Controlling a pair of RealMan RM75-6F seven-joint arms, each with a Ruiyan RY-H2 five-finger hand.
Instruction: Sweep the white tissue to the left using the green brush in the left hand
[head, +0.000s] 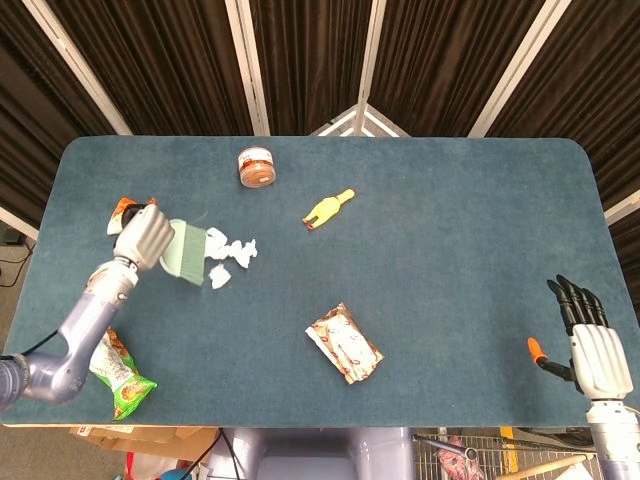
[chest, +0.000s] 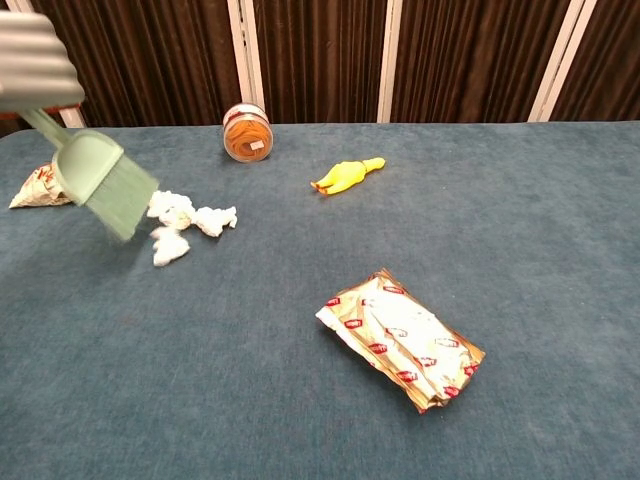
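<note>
Green brush beside white tissue

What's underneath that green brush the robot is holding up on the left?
Under the green brush shows only bare blue table; the white tissue lies just beside its bristles. In the head view the left hand and brush cover the cloth directly beneath.

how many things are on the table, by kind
snack packets: 3 — silver, orange-white, green
jar: 1
yellow toy: 1
tissue: 1, in pieces
brush: 1, held in left hand
total: 7
</note>
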